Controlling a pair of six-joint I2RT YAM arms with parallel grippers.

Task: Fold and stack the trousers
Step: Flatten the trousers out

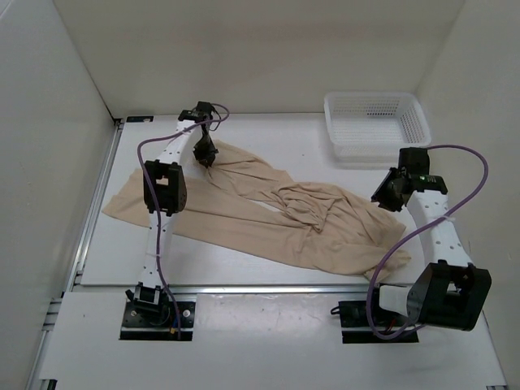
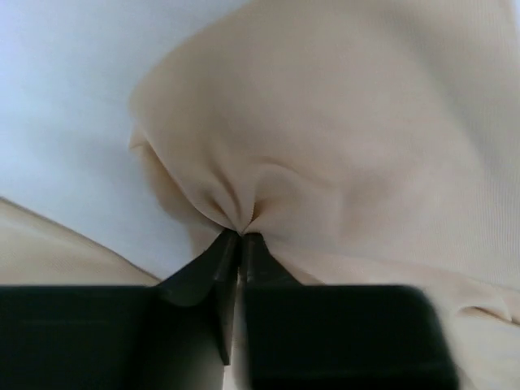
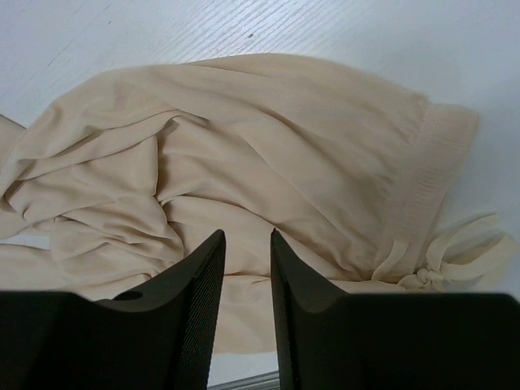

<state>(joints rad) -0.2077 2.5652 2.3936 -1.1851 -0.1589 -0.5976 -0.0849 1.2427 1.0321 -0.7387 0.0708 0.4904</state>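
Observation:
The beige trousers lie spread and wrinkled across the white table, legs running to the left and the waist at the right. At the far end of the upper leg, my left gripper points down. In the left wrist view it is shut on a pinched peak of the trousers, with folds gathering into the fingertips. My right gripper hovers by the waist end. The right wrist view has it open above the crumpled trousers, nothing between its fingers. The waistband drawstring lies to its right.
A white mesh basket stands at the back right, close behind the right arm. White walls enclose the table on the left, back and right. Metal rails run along the table's left and near edges.

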